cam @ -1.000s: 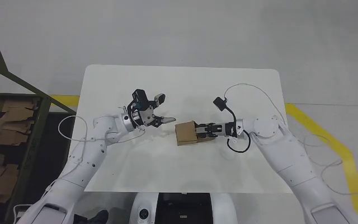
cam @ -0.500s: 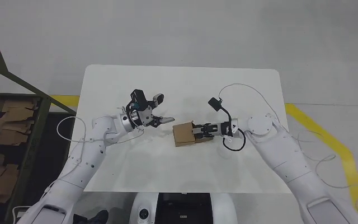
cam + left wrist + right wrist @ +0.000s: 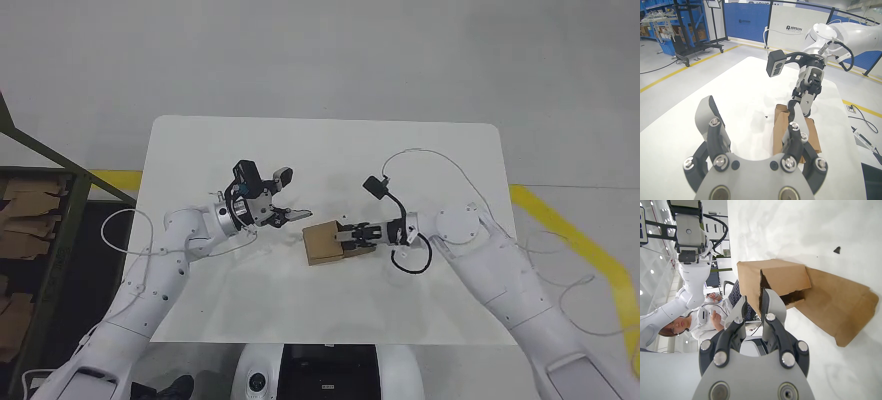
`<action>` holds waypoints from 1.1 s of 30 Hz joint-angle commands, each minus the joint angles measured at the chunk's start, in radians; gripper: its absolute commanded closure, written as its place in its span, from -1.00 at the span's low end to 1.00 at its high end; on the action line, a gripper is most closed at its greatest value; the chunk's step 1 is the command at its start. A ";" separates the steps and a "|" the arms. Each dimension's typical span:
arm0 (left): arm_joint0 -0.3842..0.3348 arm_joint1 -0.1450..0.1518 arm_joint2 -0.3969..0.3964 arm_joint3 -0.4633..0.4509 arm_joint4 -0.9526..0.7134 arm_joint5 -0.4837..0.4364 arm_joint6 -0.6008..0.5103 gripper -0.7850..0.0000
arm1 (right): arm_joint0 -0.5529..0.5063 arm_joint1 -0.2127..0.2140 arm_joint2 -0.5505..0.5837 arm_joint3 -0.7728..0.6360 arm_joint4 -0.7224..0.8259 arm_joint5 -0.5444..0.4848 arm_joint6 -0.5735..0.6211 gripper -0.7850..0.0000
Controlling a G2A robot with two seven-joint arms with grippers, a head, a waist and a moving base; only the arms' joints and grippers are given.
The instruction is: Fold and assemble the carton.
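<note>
On the white table [image 3: 200,150], the left end effector [image 3: 294,196] [image 3: 753,108] hangs with its fingers spread wide apart and gripping nothing. It sits near the brown carton [image 3: 322,243] [image 3: 811,130] [image 3: 831,302], at about 10 o'clock from it, and does not touch it. The carton lies on its side just toward 6 o'clock from the table's middle, with one end open and a flap folded partway across the opening. At the carton's 3 o'clock end, the right end effector [image 3: 348,238] [image 3: 755,302] is partly open around the side wall, one finger inside the opening and the other outside. A small dark speck [image 3: 836,250] lies on the table near the carton.
</note>
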 commanded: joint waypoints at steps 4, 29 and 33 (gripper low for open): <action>0.002 0.000 -0.001 -0.001 0.001 -0.002 0.002 -0.73 | 0.001 0.000 -0.006 -0.025 -0.043 0.050 -0.014 0.51; 0.011 0.002 -0.017 -0.005 0.003 -0.003 0.010 -0.74 | 0.001 -0.008 -0.005 -0.030 -0.008 0.064 0.006 1.00; 0.010 0.002 -0.019 -0.003 0.004 -0.004 0.010 -0.76 | -0.019 0.004 0.040 -0.035 0.031 0.050 0.024 1.00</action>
